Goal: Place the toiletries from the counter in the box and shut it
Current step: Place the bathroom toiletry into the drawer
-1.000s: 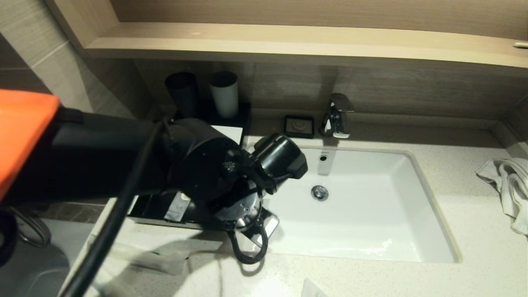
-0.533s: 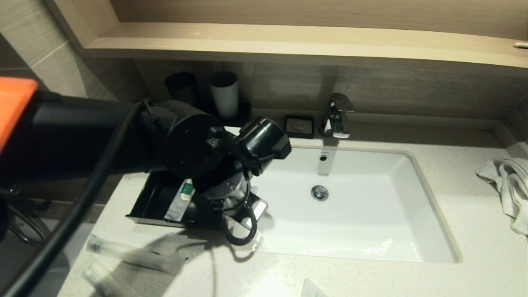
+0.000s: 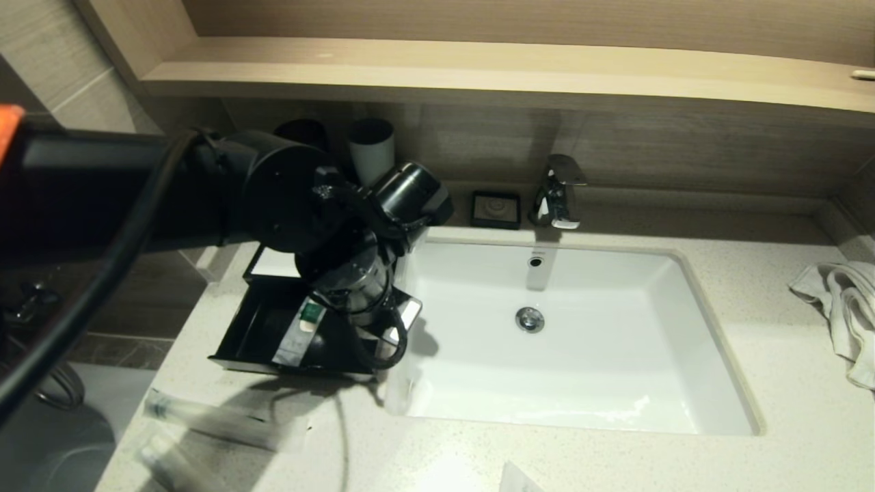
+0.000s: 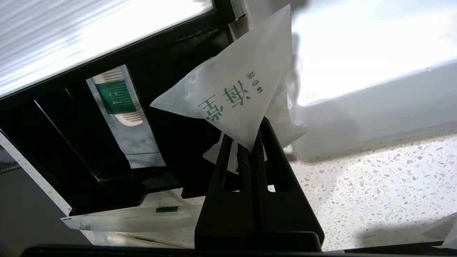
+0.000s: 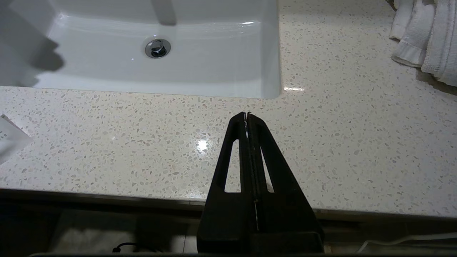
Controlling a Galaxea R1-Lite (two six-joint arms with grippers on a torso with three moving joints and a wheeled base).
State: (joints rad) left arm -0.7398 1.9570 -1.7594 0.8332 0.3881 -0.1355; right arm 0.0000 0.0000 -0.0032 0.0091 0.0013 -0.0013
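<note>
Left pincer (image 4: 250, 144): pressed together on a flat white packet (image 4: 235, 96) with green print, held above the right end of the open drawer (image 3: 256, 328), at the basin's 9 o'clock.
Right pincer (image 5: 247, 116): pressed together on nothing, parked over bare tabletop (image 5: 142, 142) at the basin's 6 o'clock side.
Box (image 3: 273, 263): black with a white top panel, standing on the tabletop left of the basin (image 3: 581, 342); its drawer is pulled out toward the front edge.
Packet in drawer (image 3: 299, 335): one translucent packet with a green label lies inside, lengthwise front to back.
Long packets (image 3: 225, 422): two slim translucent ones lie on the tabletop at the box's 6 o'clock, near the front edge.
Another flat packet (image 3: 516, 478): at the basin's 6 o'clock, cut off by the frame.
Towel (image 3: 837, 301): crumpled at the basin's 3 o'clock.
Cups (image 3: 371, 147): behind the box, by the wall.
</note>
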